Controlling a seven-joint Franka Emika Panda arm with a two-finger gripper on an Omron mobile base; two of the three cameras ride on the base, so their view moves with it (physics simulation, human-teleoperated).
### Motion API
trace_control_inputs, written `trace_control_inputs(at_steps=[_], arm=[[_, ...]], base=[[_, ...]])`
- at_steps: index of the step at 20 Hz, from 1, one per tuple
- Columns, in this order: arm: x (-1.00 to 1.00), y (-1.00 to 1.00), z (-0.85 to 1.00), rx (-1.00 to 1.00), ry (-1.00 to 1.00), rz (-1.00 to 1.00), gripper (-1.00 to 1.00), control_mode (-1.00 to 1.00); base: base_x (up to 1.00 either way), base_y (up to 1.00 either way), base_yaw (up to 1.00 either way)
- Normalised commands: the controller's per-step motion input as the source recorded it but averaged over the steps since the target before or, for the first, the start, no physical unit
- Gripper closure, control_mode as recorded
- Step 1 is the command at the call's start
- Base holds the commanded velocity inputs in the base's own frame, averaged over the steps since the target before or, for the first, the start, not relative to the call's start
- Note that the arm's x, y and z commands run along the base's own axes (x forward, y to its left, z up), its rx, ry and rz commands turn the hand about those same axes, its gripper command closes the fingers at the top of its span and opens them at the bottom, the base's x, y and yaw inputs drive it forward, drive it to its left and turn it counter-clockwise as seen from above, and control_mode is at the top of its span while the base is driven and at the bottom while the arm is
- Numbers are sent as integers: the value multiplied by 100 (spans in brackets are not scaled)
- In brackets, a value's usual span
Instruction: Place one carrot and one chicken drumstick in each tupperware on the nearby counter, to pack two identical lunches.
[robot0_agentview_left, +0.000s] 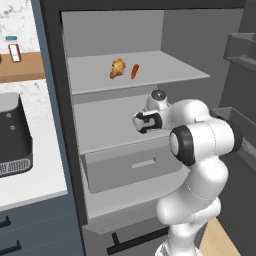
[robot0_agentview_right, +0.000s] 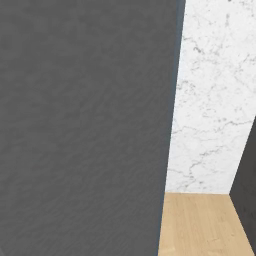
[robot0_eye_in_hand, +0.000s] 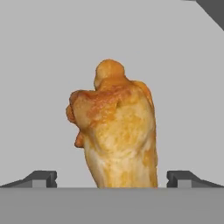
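Golden-brown and glossy, the chicken drumstick stands large and close in the hand view, on a flat grey surface, its knobbly narrow end toward the top of that view. The end effector has its two dark fingertips spread wide, one low on either side of the drumstick, with clear grey showing between each tip and the meat; nothing is pinched.

From the left base view, another drumstick lies on the upper grey shelf of an open dark-framed fridge, and a small orange carrot lies just beside it on its right, the two apart by a thin gap. The white arm rises from the lower right and bends toward the fridge interior, its hand at the level of the shelf below the food. Under that shelf sits a grey drawer with a pale slot handle.

Left of the fridge runs the white counter, over blue-grey drawers with black bar handles. A dark grey air fryer stands on it at the left edge. Above, a brown wooden wall shelf carries a small jar with a blue lid.

The right base view has a dark grey panel close up, a marbled white wall and light wooden floor
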Motion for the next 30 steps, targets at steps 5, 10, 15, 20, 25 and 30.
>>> trace_control_inputs(at_steps=[5,10,15,20,25,30], arm=[[40,1,-40,-2,0,0,100,-100],[0,0,-8,-1,0,0,100,-100],[-11,2,0,0,0,1,100,-100],[-87,47,10,0,-7,12,100,-100],[-100,89,85,-3,-7,11,100,-100],[-100,72,100,0,7,13,100,-100]], base=[[0,0,0],[0,0,0],[0,0,0],[0,0,0],[0,0,0],[0,0,0]])
